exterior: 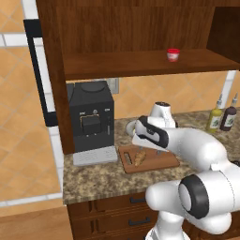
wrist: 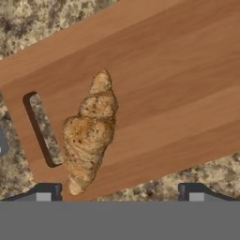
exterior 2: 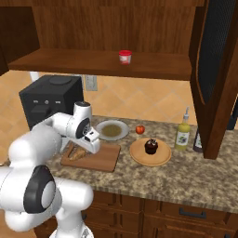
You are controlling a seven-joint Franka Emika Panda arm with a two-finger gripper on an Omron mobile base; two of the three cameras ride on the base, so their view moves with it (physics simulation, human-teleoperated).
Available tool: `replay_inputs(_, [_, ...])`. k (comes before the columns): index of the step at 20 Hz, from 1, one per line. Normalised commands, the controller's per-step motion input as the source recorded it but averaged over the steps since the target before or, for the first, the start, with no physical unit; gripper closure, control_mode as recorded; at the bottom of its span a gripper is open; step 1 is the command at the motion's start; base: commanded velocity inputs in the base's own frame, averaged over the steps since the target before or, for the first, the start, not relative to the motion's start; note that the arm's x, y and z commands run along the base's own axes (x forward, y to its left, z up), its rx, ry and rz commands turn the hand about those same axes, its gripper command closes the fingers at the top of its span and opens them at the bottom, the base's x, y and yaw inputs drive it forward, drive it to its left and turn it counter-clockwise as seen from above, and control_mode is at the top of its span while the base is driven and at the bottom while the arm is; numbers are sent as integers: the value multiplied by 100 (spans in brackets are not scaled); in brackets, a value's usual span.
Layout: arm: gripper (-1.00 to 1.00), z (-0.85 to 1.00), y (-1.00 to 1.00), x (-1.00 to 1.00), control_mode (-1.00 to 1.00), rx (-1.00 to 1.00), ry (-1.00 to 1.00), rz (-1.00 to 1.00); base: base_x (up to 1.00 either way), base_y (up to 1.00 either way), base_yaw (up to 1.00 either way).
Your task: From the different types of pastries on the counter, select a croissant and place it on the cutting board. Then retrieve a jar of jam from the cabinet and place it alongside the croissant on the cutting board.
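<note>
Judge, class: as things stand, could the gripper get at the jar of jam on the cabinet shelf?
Probably yes. The jar of jam stands alone near the shelf's front edge, the cabinet is open, and the open gripper holds nothing, the croissant lying on the cutting board.

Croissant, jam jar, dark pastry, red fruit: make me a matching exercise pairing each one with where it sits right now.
Things:
1. croissant
2. jam jar
3. dark pastry
4. red fruit

Places:
A. on the tan plate
B. on the cabinet shelf
C. on the cutting board, beside its slot handle
D. on the bare counter, between two plates

Pairs: 1-C, 2-B, 3-A, 4-D
</note>
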Motion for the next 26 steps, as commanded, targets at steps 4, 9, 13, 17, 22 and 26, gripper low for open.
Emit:
replay_inputs(4, [-100,24,-64,-45,-100,0,0,0,0,0,0])
replay_inputs(9, [-100,11,-64,-60,-100,-3,-10,0,0,0,0])
replay_inputs(13, [-100,81,-43,-19,-100,-11,-32,0,0,0,0])
replay_inputs(17, [-100,100,-20,1,-100,-11,-38,0,0,0,0])
replay_inputs(22, [-100,100,-14,0,-100,-12,-37,0,0,0,0])
replay_inputs(26, [-100,96,-14,0,-100,-13,-40,0,0,0,0])
